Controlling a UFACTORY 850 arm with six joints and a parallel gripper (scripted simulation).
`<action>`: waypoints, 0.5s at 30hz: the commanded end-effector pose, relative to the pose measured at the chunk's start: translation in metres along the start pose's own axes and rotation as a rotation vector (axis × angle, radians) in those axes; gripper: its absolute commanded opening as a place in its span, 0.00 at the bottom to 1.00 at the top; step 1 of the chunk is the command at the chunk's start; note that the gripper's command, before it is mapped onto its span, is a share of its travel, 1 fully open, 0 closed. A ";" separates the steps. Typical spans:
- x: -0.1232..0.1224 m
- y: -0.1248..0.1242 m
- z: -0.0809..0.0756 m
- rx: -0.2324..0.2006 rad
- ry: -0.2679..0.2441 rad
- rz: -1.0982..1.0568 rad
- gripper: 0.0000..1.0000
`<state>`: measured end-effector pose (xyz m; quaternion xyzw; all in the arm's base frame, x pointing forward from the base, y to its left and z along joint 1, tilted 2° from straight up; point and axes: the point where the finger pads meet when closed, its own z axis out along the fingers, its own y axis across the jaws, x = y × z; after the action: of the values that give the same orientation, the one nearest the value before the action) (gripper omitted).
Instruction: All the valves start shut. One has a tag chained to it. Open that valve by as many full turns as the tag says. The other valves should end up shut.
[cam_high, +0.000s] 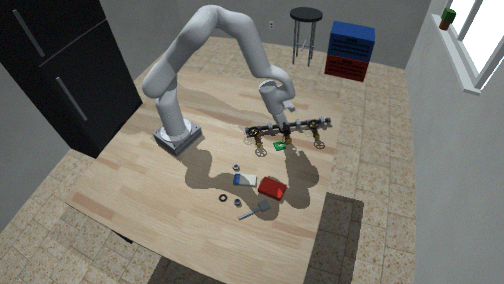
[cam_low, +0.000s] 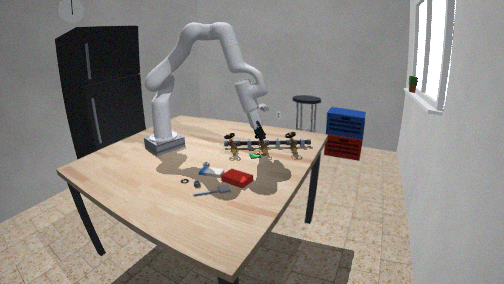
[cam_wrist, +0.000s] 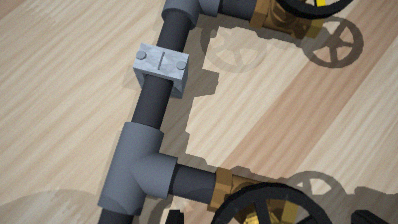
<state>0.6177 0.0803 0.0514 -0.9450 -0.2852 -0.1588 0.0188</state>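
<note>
A dark pipe manifold (cam_high: 291, 125) with three brass valves lies at the table's far right. The middle valve (cam_high: 286, 137) has a green tag (cam_high: 279, 145) beside it; the tag's number is too small to read. The left valve (cam_high: 259, 144) and the right valve (cam_high: 316, 138) carry no tag. My gripper (cam_high: 283, 131) points down over the middle valve, also in the exterior view (cam_low: 261, 135). In the wrist view my gripper (cam_wrist: 270, 219) is open, with its dark fingertips on either side of the black handwheel (cam_wrist: 265, 205). The pipe tee (cam_wrist: 137, 175) and a grey clamp (cam_wrist: 161, 62) lie to the left.
A red block (cam_high: 272, 188), a blue-and-white box (cam_high: 244, 179), a grey scraper (cam_high: 254, 210), a black washer (cam_high: 223, 198) and small nuts lie mid-table. A black fridge (cam_high: 55, 70), a stool (cam_high: 305, 32) and stacked crates (cam_high: 350, 50) stand off the table.
</note>
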 end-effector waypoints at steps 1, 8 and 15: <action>0.001 0.000 -0.001 -0.001 -0.012 0.186 1.00; 0.001 0.000 -0.001 -0.006 -0.001 0.579 1.00; 0.001 0.000 -0.001 -0.010 0.010 0.906 1.00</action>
<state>0.6177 0.0803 0.0514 -0.9846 0.0439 -0.1542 0.0693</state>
